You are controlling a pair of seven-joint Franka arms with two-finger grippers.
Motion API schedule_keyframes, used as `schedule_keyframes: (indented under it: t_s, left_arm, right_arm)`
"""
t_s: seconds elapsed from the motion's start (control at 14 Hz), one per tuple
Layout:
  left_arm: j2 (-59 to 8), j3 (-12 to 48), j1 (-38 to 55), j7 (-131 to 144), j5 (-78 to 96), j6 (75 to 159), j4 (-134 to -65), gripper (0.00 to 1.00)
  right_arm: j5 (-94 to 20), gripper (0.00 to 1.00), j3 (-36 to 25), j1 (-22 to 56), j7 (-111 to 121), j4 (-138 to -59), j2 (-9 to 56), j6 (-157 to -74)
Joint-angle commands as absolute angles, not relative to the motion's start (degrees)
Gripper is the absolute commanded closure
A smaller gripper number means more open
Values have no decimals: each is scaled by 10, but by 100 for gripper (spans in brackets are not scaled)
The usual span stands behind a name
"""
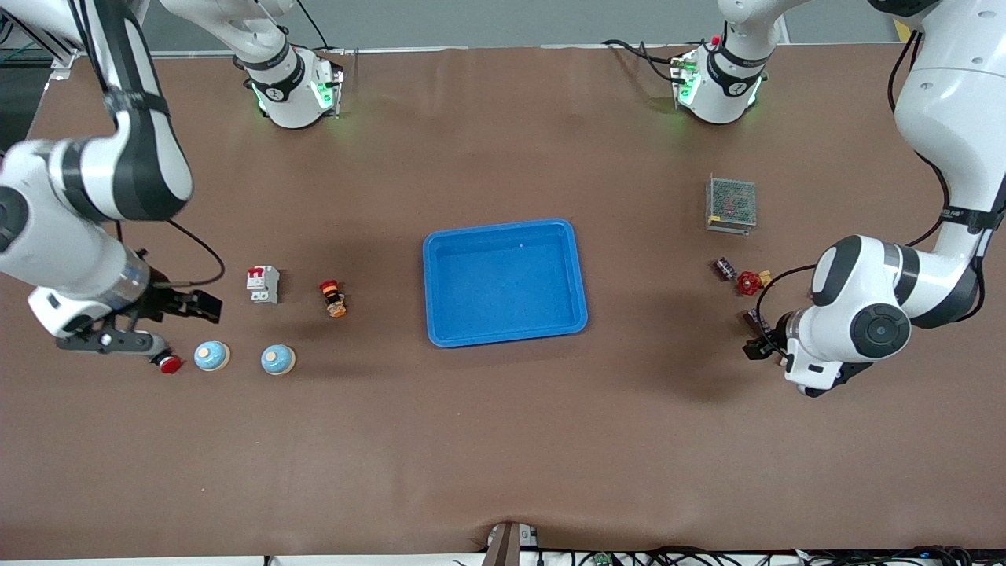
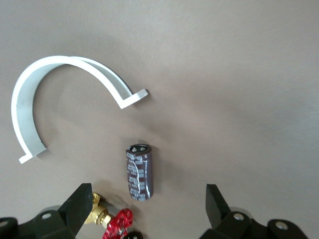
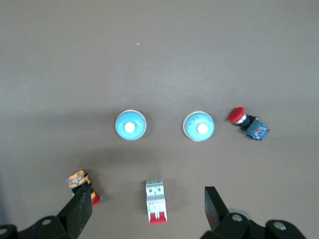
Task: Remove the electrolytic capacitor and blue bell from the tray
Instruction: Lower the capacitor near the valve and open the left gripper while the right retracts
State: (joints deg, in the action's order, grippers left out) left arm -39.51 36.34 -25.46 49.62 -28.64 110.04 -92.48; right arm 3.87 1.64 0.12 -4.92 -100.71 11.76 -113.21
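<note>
Two blue dome bells (image 1: 211, 356) (image 1: 277, 359) sit toward the right arm's end; the right wrist view shows them (image 3: 130, 125) (image 3: 199, 126). My right gripper (image 1: 200, 306) (image 3: 148, 206) is open and empty, over the table beside the bells and a white breaker (image 3: 156, 200). A dark capacitor (image 2: 140, 172) lies just ahead of my open, empty left gripper (image 2: 148, 209) (image 1: 758, 339), apart from both fingers. Another capacitor (image 1: 724, 269) lies beside a red valve (image 1: 752, 281).
A blue tray (image 1: 440, 330) stands mid-table. A white breaker (image 1: 263, 284), an orange button (image 1: 333, 299) and a red push button (image 1: 169, 363) lie near the bells. A metal power supply (image 1: 731, 204) sits farther back. A white curved clamp (image 2: 60, 94) lies past the capacitor.
</note>
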Motion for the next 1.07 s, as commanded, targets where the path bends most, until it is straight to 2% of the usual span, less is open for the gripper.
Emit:
schedule_keyframes:
  t_s: [0.0, 0.21, 0.64, 1.0]
  left_arm:
    - [-379, 385, -254, 483, -297, 1050, -891, 0]
    - [-365, 410, -257, 463, -296, 996, -858, 0]
    - [-304, 439, -260, 437, -288, 966, -850, 0]
    - [-277, 479, -263, 436, -286, 938, -835, 0]
  right_arm:
    - [48, 0, 27, -11, -49, -953, 95, -1041]
    - [49, 0, 25, -12, -55, -884, 94, -978]
    - [45, 0, 26, -61, -49, -841, 75, -969]
    - [35, 0, 27, -64, -54, -812, 71, -932]
